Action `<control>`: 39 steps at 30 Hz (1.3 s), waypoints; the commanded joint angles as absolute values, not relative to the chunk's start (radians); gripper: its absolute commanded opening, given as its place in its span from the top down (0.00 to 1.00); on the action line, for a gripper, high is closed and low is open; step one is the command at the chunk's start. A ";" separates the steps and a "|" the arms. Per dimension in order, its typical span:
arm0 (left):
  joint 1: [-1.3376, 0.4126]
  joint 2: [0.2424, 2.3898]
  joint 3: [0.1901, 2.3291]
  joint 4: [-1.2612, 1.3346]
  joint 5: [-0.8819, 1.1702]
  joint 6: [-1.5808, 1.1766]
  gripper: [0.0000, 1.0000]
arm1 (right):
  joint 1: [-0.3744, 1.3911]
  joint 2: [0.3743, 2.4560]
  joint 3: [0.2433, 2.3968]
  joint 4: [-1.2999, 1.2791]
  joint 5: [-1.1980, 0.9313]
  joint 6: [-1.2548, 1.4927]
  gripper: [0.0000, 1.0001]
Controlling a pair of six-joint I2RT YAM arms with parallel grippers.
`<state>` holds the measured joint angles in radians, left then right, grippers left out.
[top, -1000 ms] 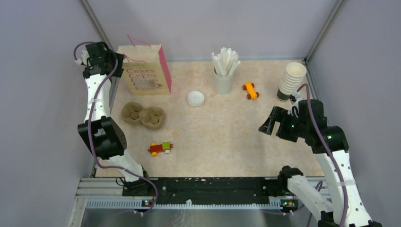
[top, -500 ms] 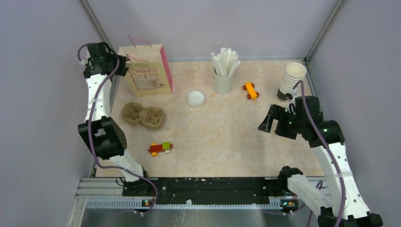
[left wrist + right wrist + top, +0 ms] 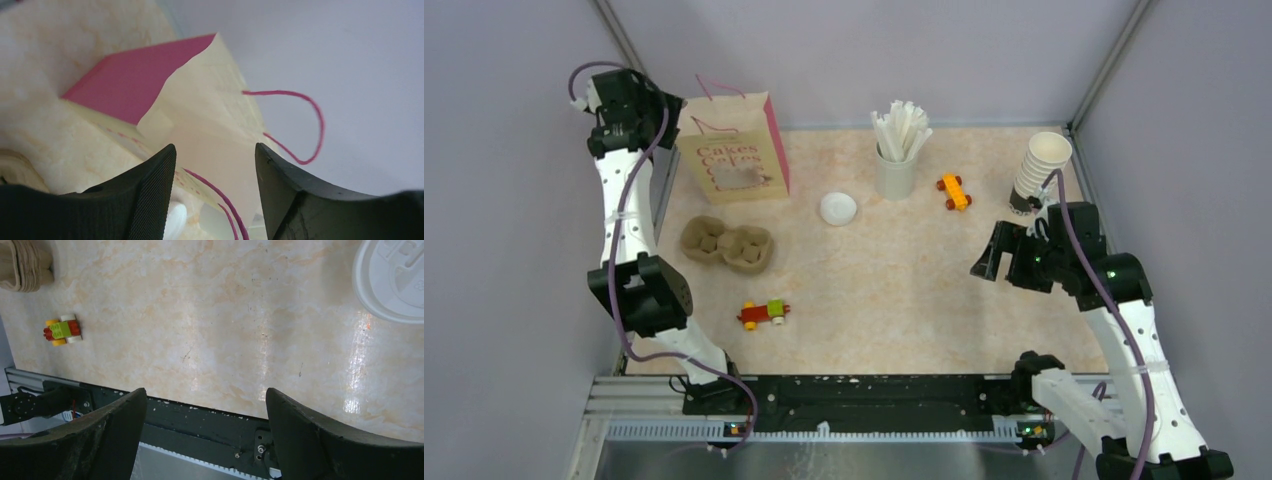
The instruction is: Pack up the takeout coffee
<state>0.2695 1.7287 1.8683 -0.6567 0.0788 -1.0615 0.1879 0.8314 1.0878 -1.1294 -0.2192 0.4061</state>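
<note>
The white paper cups (image 3: 1041, 168) stand stacked and upright at the far right corner of the tabletop (image 3: 894, 300), by the wall. The flat white lid (image 3: 838, 208) lies well apart, mid-tabletop, near the holder of white sticks (image 3: 896, 150). Just in front of the cups hangs the right tool (image 3: 987, 262), spread wide and empty above bare surface. The brown cup tray (image 3: 726, 245) lies to the left. Behind it stands the paper bag (image 3: 730, 158), with the left tool (image 3: 215, 165) spread at its top edge.
</note>
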 commanded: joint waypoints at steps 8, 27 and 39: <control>0.268 1.771 2.020 -0.543 -0.013 -0.429 0.28 | 0.196 0.838 1.139 -1.111 -0.263 0.399 0.14; 0.232 1.836 1.852 -0.330 -0.031 -0.299 0.39 | 0.196 0.847 1.168 -1.181 -0.241 0.416 0.16; 0.232 1.806 1.786 -0.263 -0.009 -0.201 0.37 | 0.197 0.822 1.156 -1.216 -0.217 0.402 0.16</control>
<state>0.2276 1.8706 1.8313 -0.3687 -0.0418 -0.2386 0.1879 0.8349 1.1213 -1.2053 -0.2363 0.4114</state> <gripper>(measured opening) 0.706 0.844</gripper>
